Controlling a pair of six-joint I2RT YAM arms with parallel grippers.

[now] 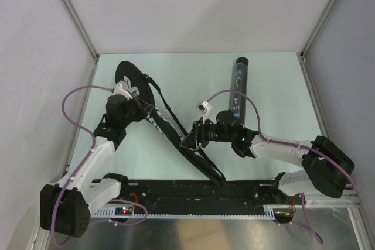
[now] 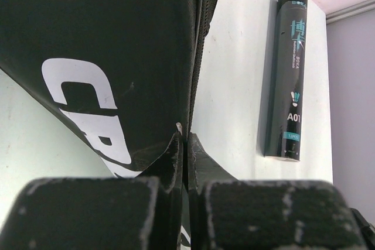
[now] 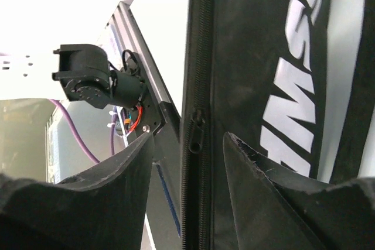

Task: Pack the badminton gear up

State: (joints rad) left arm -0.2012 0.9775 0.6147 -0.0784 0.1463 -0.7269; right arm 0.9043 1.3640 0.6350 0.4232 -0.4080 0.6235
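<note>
The black, white-lettered racket bag (image 1: pixel 130 77) lies slantwise on the table from the far left toward the near middle. My left gripper (image 1: pixel 146 109) is shut on the bag's zipped edge; in the left wrist view its jaws (image 2: pixel 186 139) pinch that edge, with the bag (image 2: pixel 117 57) above. My right gripper (image 1: pixel 188 141) stands open at the bag's narrow lower part. In the right wrist view its fingers (image 3: pixel 188 137) straddle the zipper pull (image 3: pixel 195 136) on the bag (image 3: pixel 263 57) without touching it. The long black tube (image 1: pixel 240 86) (image 2: pixel 288 74) lies on the table to the right.
The bag's black strap (image 1: pixel 170 109) loops over the table beside the bag. A black rail (image 1: pixel 205 191) runs along the near edge between the arm bases. Aluminium frame posts (image 1: pixel 76 21) and walls close in the table. A black arm motor (image 3: pixel 88 77) shows behind the right fingers.
</note>
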